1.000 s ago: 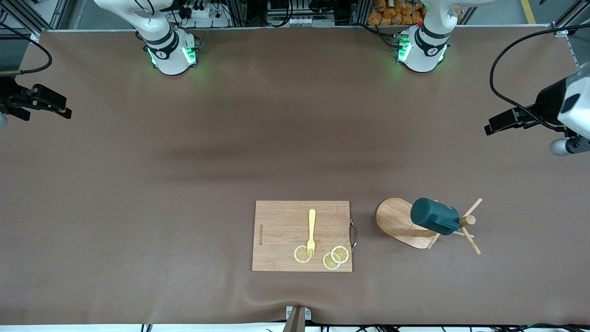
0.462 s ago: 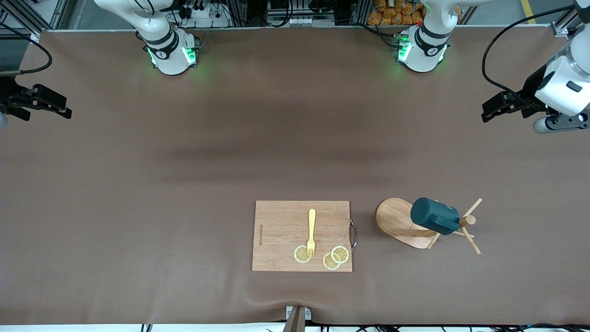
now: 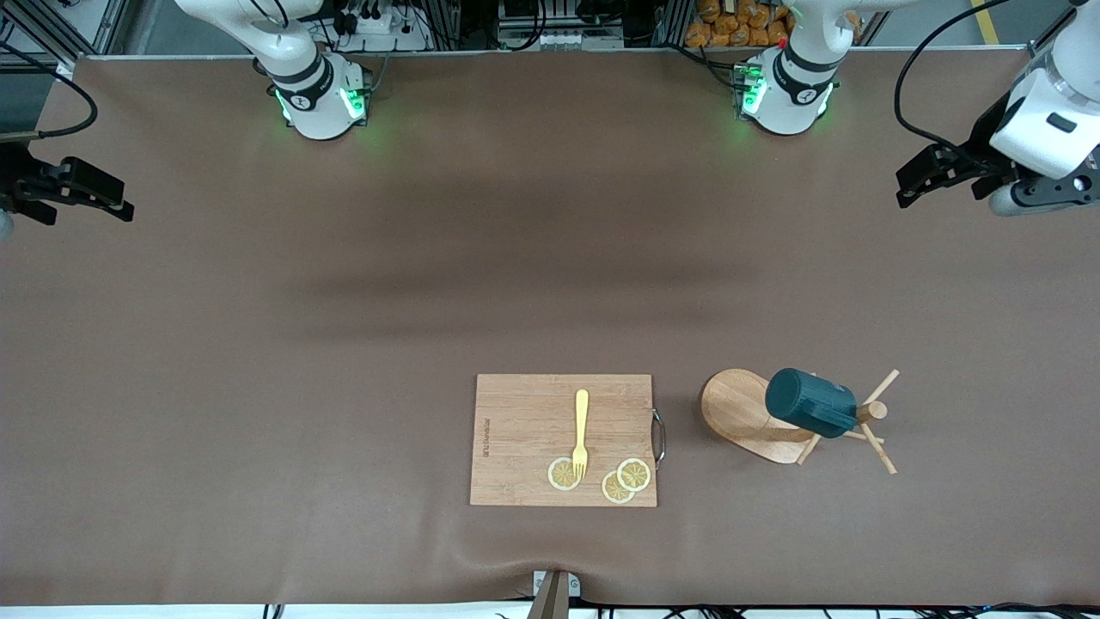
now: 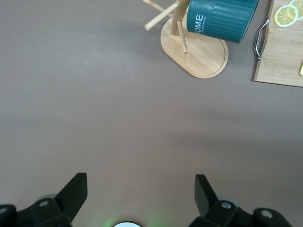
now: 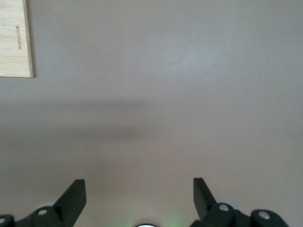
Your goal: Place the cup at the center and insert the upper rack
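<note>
cup (image 3: 809,401) hung tilted on upper rack (image 3: 749,415), beside cutting board (image 3: 563,438), near front camera | likely rigid, glazed, slippery; judged best gripped across the body | left gripper (image 3: 921,180) spread wide, empty, raised at its table end | right gripper (image 3: 84,189) wide, empty, waiting at its end

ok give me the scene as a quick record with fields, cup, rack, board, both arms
cup: teal, on its side, hung on the rack's pegs
upper rack: wooden mug tree, beside the cutting board toward the left arm's end
cutting board: holds a yellow fork and three lemon slices
left end effector: open, empty, over bare table
right end effector: open, empty, waiting
</note>
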